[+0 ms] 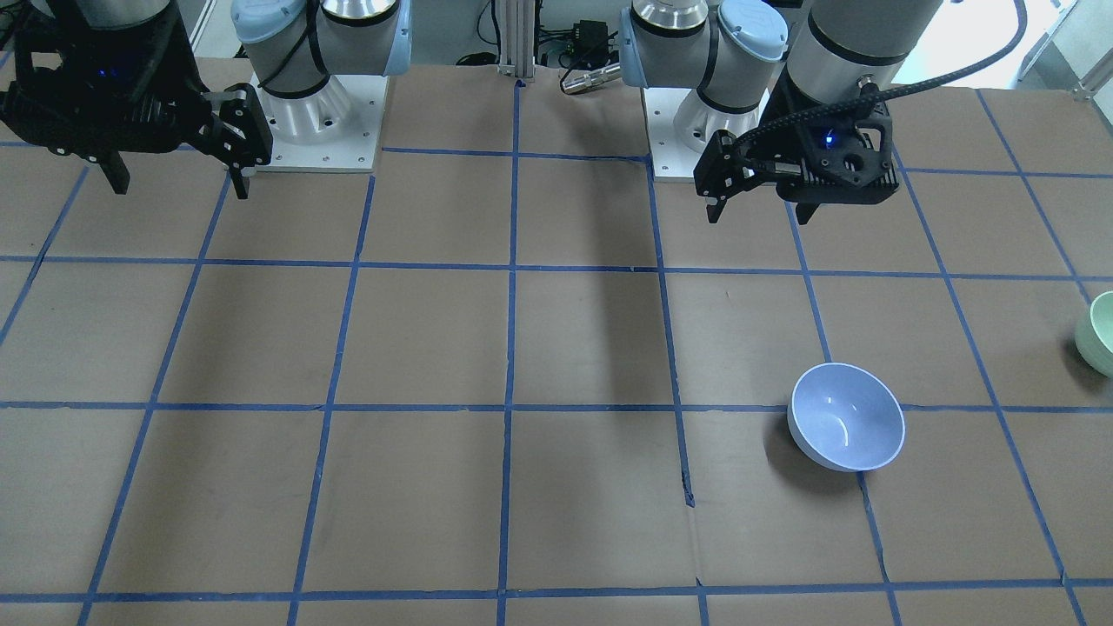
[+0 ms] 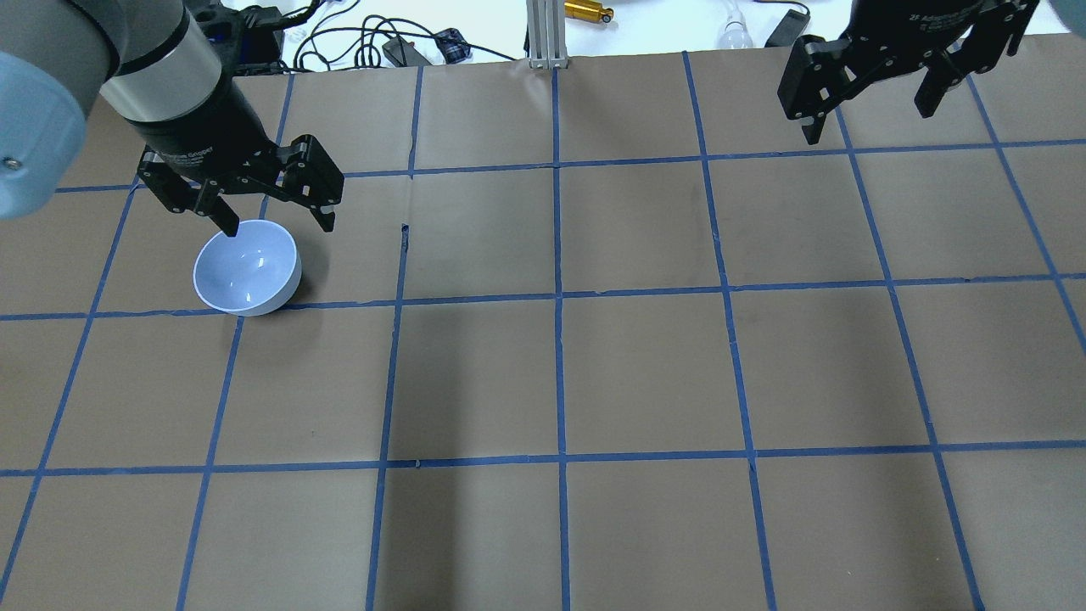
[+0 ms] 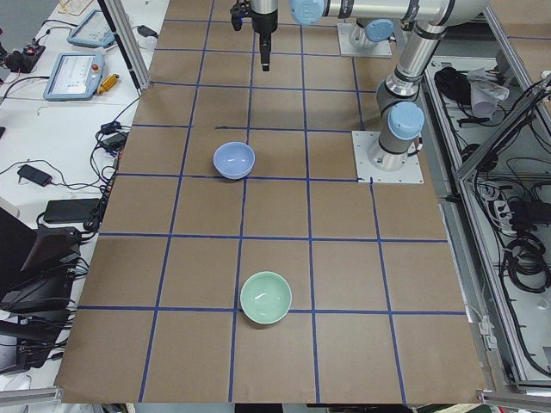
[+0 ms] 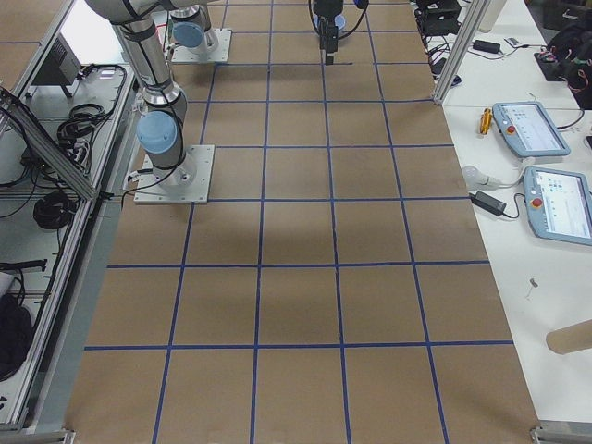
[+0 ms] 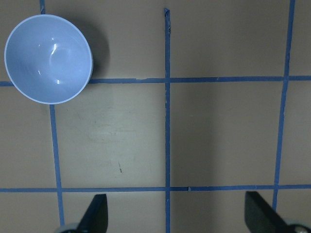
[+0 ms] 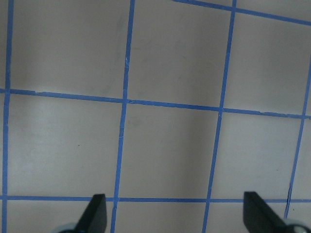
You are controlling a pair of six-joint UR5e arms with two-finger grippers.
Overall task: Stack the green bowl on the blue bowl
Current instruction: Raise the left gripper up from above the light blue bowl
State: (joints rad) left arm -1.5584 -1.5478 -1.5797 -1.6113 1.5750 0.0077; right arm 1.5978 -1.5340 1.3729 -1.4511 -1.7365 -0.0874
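The blue bowl (image 1: 845,417) stands upright and empty on the brown table; it also shows in the overhead view (image 2: 246,267), the left side view (image 3: 233,160) and the left wrist view (image 5: 48,58). The green bowl (image 3: 265,297) stands upright and apart from it, nearer the table's end on the left side; in the front view it is cut by the right edge (image 1: 1097,335), and it is outside the overhead view. My left gripper (image 2: 278,222) is open and empty, raised above the table beside the blue bowl. My right gripper (image 2: 867,119) is open and empty, raised far from both bowls.
The table (image 2: 560,382) is brown board with a grid of blue tape. The two arm bases (image 1: 317,130) (image 1: 687,143) stand at the robot's edge. Cables and small devices (image 2: 407,47) lie beyond the far edge. Tablets (image 3: 73,76) sit on a side bench.
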